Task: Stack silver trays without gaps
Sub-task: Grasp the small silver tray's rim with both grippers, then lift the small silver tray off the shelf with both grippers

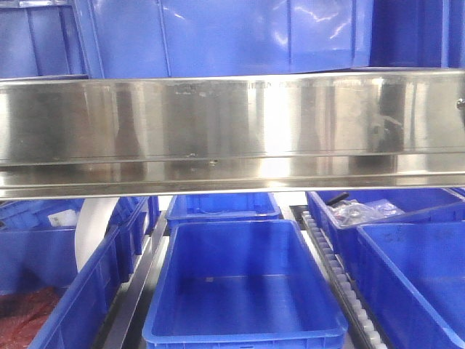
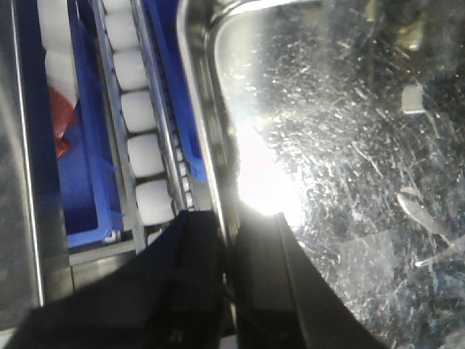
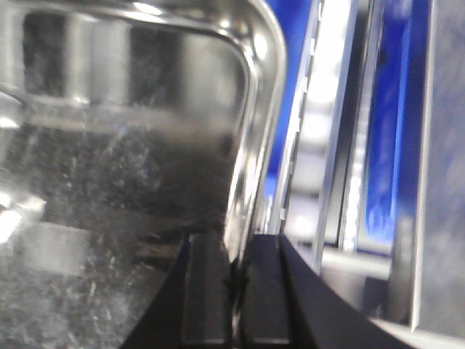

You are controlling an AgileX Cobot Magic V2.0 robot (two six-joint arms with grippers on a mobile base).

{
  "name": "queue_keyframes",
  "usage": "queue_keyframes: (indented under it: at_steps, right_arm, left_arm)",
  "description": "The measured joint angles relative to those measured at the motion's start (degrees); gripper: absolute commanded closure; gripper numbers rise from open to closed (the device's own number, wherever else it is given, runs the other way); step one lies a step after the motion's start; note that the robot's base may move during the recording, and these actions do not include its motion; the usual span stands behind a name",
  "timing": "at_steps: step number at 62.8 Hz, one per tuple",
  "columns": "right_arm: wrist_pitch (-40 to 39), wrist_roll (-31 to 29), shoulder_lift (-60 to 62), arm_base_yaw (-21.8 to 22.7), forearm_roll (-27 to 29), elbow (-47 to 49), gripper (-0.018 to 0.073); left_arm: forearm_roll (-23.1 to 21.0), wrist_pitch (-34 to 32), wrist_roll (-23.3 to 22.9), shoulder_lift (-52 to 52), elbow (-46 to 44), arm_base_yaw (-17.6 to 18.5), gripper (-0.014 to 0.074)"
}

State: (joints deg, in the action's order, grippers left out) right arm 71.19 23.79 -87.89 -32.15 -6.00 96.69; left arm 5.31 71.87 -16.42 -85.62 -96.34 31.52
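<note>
A silver tray [image 2: 341, 145] with a scratched shiny floor fills the left wrist view. My left gripper [image 2: 229, 218] is shut on its left rim, one finger outside the wall and one inside. In the right wrist view a silver tray [image 3: 109, 182] shows a rounded corner and its right wall. My right gripper [image 3: 236, 243] is shut on that right rim in the same way. I cannot tell whether more than one tray lies there. Neither the trays nor the grippers show in the front view.
A long steel shelf rail [image 1: 232, 131] crosses the front view. Below it stands an empty blue bin [image 1: 243, 291], with more blue bins left and right [image 1: 414, 276]. One holds bagged parts [image 1: 360, 212], another red stuff [image 1: 25, 313]. White rollers [image 2: 142, 109] run beside the tray.
</note>
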Motion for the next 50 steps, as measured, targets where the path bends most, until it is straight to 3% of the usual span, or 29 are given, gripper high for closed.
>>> queue_keyframes:
  at_steps: [50]
  right_arm:
    - [-0.9, 0.2, 0.0, 0.0, 0.5, -1.9, 0.0498]
  left_arm:
    - [-0.3, 0.1, 0.2, 0.0, 1.2, 0.0, 0.0637]
